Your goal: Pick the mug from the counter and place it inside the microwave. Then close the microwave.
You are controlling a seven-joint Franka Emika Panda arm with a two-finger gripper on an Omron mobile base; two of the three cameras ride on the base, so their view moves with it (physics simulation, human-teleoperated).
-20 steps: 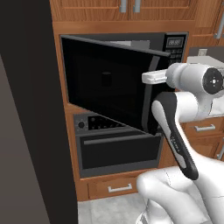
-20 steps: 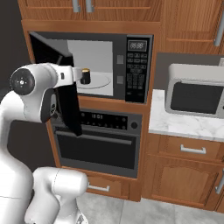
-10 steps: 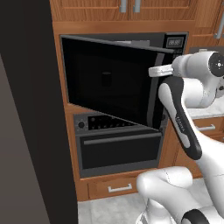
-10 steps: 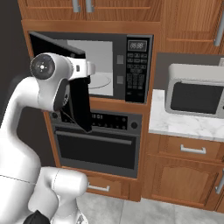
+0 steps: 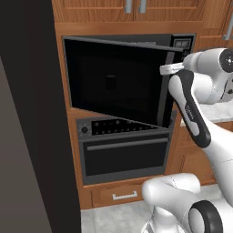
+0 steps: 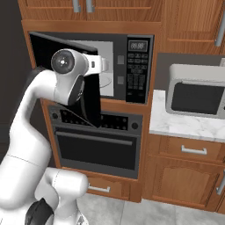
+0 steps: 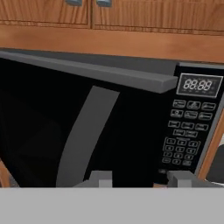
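The black microwave [image 6: 137, 70] has its dark glass door [image 5: 113, 86] swung partway shut, at a slant to the opening. My gripper [image 5: 165, 69] is at the door's free edge, near the keypad side, and it is open with nothing between its fingertips [image 7: 100, 177]. In the hand view the door's curved handle [image 7: 83, 131] and the keypad [image 7: 188, 135] are close ahead of the gripper [image 7: 140, 178]. A strip of the grey interior with the turntable [image 6: 107, 81] shows beside my hand [image 6: 104, 66]. The mug is hidden behind my arm and the door.
A black oven with a bar handle [image 6: 96, 140] sits under the microwave. On the marble counter [image 6: 184, 125] to the right stands a light-grey box oven [image 6: 197, 94]. A tall dark panel [image 5: 27, 113] stands at the left. Wooden cabinets lie above and below.
My arm has swung up and toward the microwave, and the door has closed further. The mug, seen on the turntable a second ago, is now covered by my arm.
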